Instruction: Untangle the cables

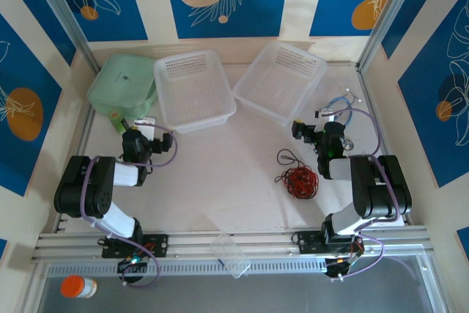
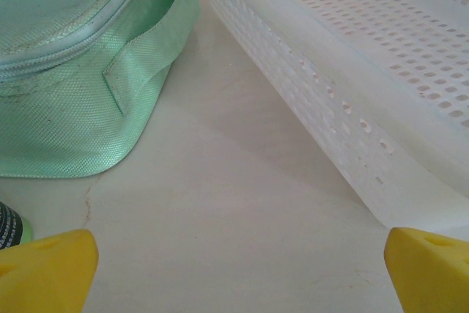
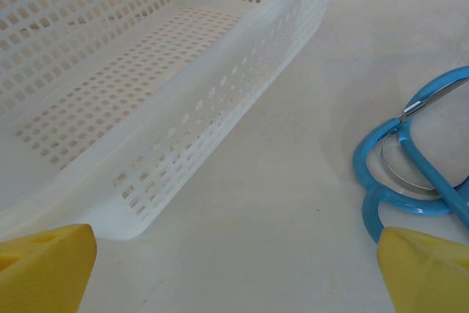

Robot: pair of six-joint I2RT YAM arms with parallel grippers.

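The cables [image 1: 298, 179] lie in a tangled heap of red wire with a thin black wire looping out to its upper left, on the table just left of the right arm. My right gripper [image 1: 311, 131] sits above and right of that heap, open, yellow fingertips [image 3: 44, 265] wide apart over bare table with nothing between them. My left gripper [image 1: 146, 135] rests far to the left, near the green bag, open as well; its fingertips [image 2: 47, 269] frame bare tabletop.
Two white perforated baskets [image 1: 194, 87] [image 1: 280, 80] stand at the back, the green zipped bag [image 1: 121, 87] left of them. A light-blue looped stethoscope [image 1: 343, 110] lies right of the right gripper. A clear plastic piece [image 1: 231, 253] rests at the front rail, an orange-capped bottle [image 1: 78, 286] below.
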